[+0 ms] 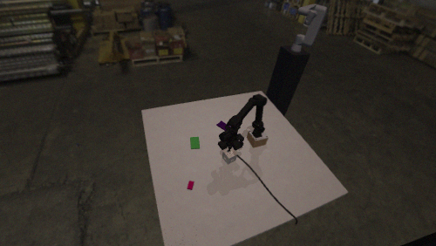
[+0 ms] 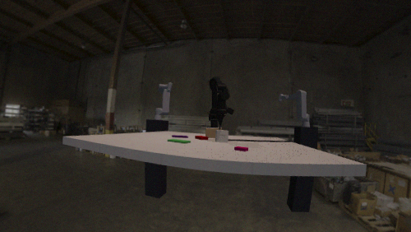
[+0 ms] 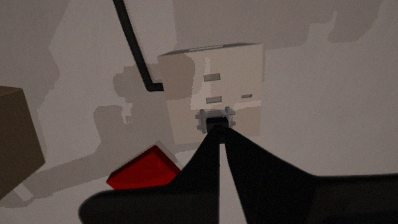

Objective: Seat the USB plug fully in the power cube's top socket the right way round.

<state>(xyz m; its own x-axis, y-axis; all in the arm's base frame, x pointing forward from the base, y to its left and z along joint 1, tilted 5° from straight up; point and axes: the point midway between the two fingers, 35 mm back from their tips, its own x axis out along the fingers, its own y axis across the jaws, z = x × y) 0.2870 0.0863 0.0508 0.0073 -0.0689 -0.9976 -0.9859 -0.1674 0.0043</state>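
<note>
Just one USB plug (image 3: 217, 121), one power cube (image 3: 220, 85).

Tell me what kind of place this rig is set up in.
Most likely a warehouse or industrial hall: stacked pallets and storage racks stand on a bare concrete floor, under a high timber roof. The white table stands in the middle.

Green block (image 1: 194, 142), magenta block (image 1: 190, 185) and purple block (image 1: 221, 125) lie well apart on the bench (image 1: 305, 174); red block (image 3: 142, 172) nearby.
</note>
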